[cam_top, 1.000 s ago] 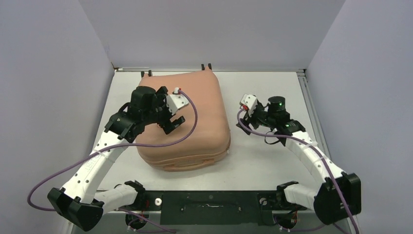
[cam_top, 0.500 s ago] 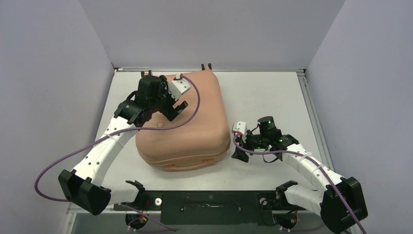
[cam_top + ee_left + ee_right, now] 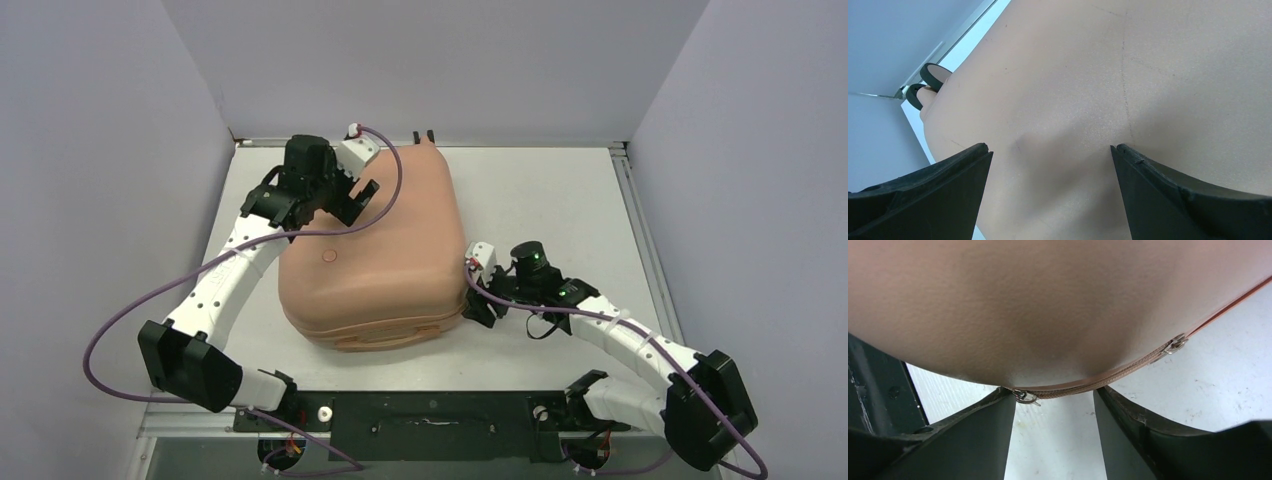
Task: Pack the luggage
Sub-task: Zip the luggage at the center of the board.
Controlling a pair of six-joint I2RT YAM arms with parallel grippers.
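Luggage (image 3: 375, 250): salmon-pink hard shell, closed and lying flat on the left-centre of the table (image 3: 545, 190). Its far end is at the far edge and its near end is short of the near edge.
Shell dot (image 3: 327, 256): small round mark on the upper shell, toward the left side.
Wheels (image 3: 930, 75): two black-rimmed casters at the luggage's far end, by the far-left corner of the table.
Left gripper (image 3: 356, 203): over the far-left part of the upper shell, pointing down at it.
Left jaws: wide apart, nothing between them. In the wrist view the gripper (image 3: 1050, 148) frames bare pink shell (image 3: 1098, 75). Cannot tell if the tips touch it.
Right gripper (image 3: 475, 305): low on the table at the luggage's near-right corner, pressed close to the side seam.
Right jaws: apart, clamped on nothing. In the wrist view the gripper (image 3: 1053, 390) straddles the zipper (image 3: 1128, 367).
Zipper pulls: one metal pull (image 3: 1025, 397) right beside the left-hand fingertip, a second pull (image 3: 1173, 345) further along the seam to the right.
Zipper state: runs closed along the visible corner.
Cables (image 3: 392, 175): purple, looping from each wrist camera back along the arm.
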